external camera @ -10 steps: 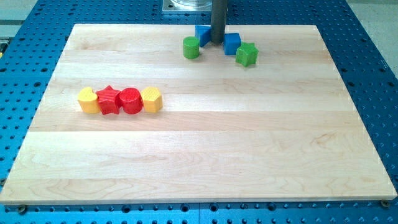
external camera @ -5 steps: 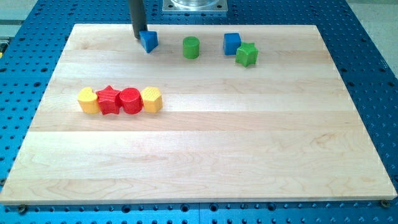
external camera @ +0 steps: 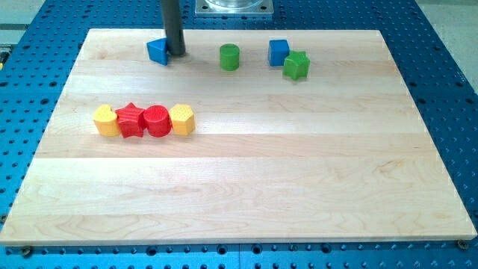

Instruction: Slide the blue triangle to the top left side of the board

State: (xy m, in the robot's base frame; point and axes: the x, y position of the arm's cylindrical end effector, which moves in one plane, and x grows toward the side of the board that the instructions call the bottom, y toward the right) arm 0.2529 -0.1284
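Observation:
The blue triangle (external camera: 157, 51) lies on the wooden board (external camera: 239, 179) near its top edge, left of centre. My tip (external camera: 175, 52) stands right against the triangle's right side, the dark rod rising out of the view's top. A green cylinder (external camera: 229, 57) sits to the right of my tip, apart from it.
A blue cube (external camera: 278, 51) and a green star (external camera: 296, 66) touch each other at the top right. A row of a yellow heart (external camera: 106, 121), red star (external camera: 131, 120), red cylinder (external camera: 156, 120) and yellow hexagon (external camera: 182, 119) sits at the left middle.
The blue triangle has slid left along the top edge, from next to the green cylinder to left of centre. My tip moved from the triangle's left side to its right side.

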